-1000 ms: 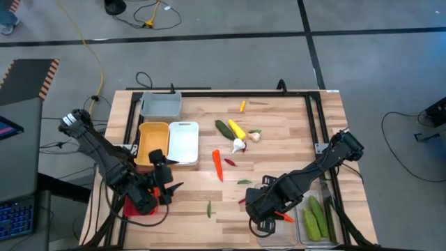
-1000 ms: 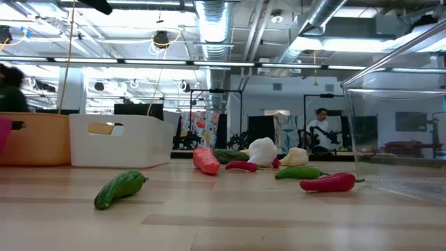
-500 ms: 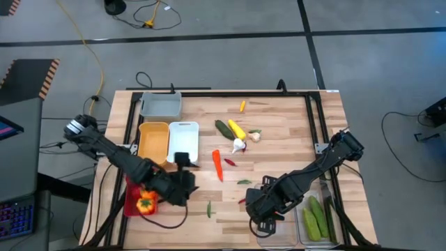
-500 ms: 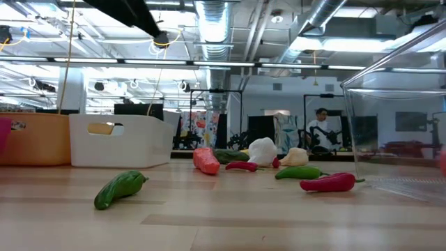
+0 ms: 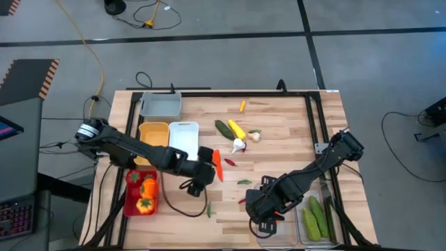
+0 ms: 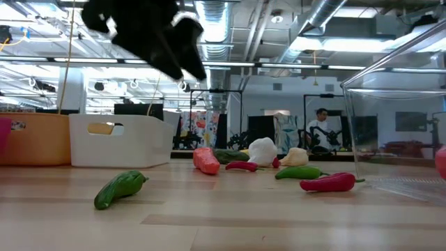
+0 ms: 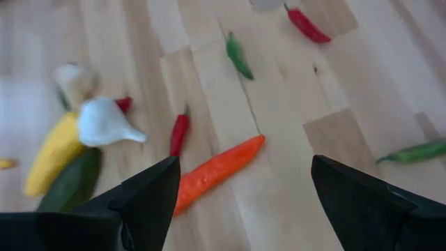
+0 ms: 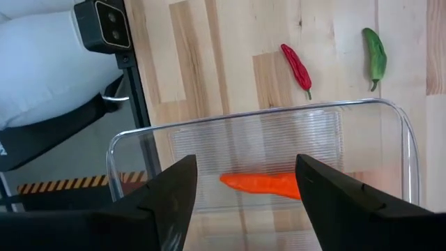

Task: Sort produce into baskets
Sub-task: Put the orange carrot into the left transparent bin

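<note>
My left gripper [image 5: 207,174] hangs open above the table's middle, beside an orange carrot [image 7: 216,169] that lies flat on the wood ahead of its fingers. Around the carrot lie a white garlic [image 7: 104,122], a yellow piece [image 7: 50,155], a green cucumber [image 7: 73,183] and red and green chilies. My right gripper [image 8: 245,160] stands open above a clear basket [image 8: 398,139] at the near right. Another orange carrot [image 8: 268,185] lies on that basket's floor. The red basket [image 5: 132,202] at the near left holds red and orange peppers [image 5: 146,195].
Yellow [image 5: 153,139], white [image 5: 183,139] and grey [image 5: 161,104] baskets stand at the left. A second clear basket [image 5: 304,224] with cucumbers sits at the near right corner. A green chili [image 6: 120,188] lies near the front edge. People stand in the room beyond the table.
My left gripper has swung from over the red basket toward the table's middle, sinking and rolling, and now hangs by the carrot; a pepper stays behind in the red basket. The orange carrot seen at my right gripper now lies in the clear basket.
</note>
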Controlling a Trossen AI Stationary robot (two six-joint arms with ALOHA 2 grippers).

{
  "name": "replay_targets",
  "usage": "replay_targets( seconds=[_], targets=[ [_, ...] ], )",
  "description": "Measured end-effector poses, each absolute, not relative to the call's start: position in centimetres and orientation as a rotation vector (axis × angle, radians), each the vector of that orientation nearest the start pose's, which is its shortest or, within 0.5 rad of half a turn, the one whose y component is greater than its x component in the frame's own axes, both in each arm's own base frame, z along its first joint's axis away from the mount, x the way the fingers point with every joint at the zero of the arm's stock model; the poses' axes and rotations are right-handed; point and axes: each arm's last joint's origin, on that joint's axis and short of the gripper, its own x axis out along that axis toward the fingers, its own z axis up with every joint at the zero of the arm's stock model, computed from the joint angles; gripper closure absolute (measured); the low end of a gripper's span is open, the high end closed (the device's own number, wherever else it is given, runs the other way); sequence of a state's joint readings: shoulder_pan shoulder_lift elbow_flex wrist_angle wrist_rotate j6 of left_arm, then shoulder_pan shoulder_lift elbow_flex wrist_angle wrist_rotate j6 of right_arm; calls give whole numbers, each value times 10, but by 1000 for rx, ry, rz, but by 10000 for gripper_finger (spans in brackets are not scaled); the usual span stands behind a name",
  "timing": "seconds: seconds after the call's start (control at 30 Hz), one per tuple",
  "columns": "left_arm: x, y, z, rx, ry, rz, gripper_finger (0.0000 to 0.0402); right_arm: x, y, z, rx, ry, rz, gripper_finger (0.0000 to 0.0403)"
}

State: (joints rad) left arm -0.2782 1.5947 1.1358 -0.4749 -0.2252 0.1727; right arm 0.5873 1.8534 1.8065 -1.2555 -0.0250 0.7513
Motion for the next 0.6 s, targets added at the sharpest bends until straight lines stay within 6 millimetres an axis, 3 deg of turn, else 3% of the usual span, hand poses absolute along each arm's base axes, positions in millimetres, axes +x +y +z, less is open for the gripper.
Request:
replay_targets(
  seconds=[0.37,0.6],
  targets=[
    [345,-59,189,474,1017,-158,106,306,204,312,267,1360,23,132],
    [350,-48,182,513,1031,-159,106,306,204,313,269,1353,24,132]
  ],
)
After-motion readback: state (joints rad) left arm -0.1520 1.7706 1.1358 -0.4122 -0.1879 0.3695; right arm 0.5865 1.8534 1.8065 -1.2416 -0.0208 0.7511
